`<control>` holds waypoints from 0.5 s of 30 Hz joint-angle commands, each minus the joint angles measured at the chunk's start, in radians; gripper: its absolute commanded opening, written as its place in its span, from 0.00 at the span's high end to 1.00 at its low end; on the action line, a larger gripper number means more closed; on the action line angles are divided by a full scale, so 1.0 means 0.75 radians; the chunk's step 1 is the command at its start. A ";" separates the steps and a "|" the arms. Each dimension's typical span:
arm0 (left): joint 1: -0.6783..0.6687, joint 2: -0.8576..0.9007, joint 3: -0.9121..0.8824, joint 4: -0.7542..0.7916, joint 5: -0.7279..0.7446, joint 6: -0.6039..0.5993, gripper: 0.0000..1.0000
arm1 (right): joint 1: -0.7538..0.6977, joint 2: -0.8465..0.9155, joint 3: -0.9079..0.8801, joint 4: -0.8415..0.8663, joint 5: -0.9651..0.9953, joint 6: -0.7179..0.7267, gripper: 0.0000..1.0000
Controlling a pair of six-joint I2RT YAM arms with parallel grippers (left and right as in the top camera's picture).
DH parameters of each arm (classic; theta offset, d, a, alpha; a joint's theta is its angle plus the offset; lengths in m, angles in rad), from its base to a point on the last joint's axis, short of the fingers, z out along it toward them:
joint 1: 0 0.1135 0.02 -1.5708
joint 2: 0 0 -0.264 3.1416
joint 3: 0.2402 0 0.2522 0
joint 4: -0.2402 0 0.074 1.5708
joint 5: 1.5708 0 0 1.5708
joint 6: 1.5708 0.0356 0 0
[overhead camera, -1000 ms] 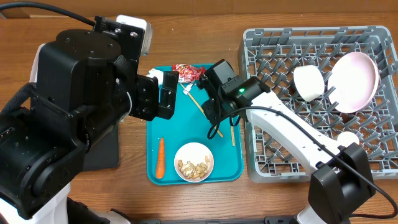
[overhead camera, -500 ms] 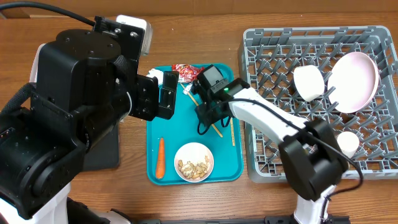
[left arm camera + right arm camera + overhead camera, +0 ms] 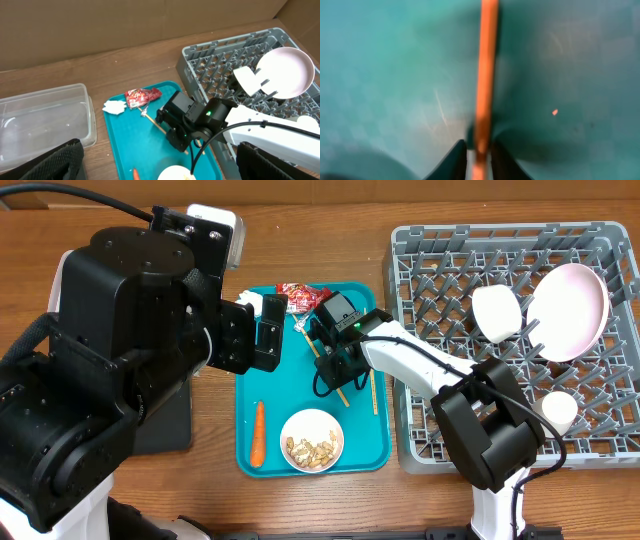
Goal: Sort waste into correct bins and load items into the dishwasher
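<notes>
My right gripper is down on the teal serving tray and closing on a wooden chopstick, which runs straight out between its fingertips. A second chopstick lies near the tray's right edge. A red wrapper and a white tissue lie at the tray's far end. A carrot and a white bowl of nut scraps sit at its near end. My left gripper is open and empty above the tray. The clear tub is left of the tray.
The grey dish rack stands on the right and holds a large plate, a bowl and a small cup. My bulky left arm hides most of the black tray.
My right gripper has lowered onto the chopstick. The left arm has not moved.
</notes>
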 commanded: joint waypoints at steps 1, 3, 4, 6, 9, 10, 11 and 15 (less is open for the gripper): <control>0.006 0.003 -0.002 -0.002 0.012 0.015 0.00 | 0.005 0.040 0.011 -0.066 0.115 0.057 0.93; 0.006 0.003 -0.002 -0.002 0.012 0.015 0.00 | 0.005 0.033 0.031 -0.137 0.145 0.072 0.96; 0.006 0.003 -0.002 -0.002 0.011 0.015 0.00 | 0.005 0.026 0.044 -0.166 0.144 0.072 0.96; 0.006 0.003 -0.002 -0.002 0.011 0.015 0.00 | 0.005 0.011 0.084 -0.231 0.144 0.074 0.96; 0.006 0.003 -0.002 -0.002 0.012 0.015 0.00 | 0.005 -0.023 0.151 -0.320 0.144 0.086 0.96; 0.006 0.003 -0.002 -0.002 0.011 0.015 0.00 | 0.005 -0.040 0.175 -0.350 0.145 0.101 0.96; 0.006 0.003 -0.002 -0.002 0.012 0.015 0.00 | 0.002 -0.063 0.201 -0.383 0.142 0.107 0.96; 0.006 0.003 -0.002 -0.002 0.012 0.015 0.00 | 0.001 -0.161 0.276 -0.472 0.139 0.106 0.96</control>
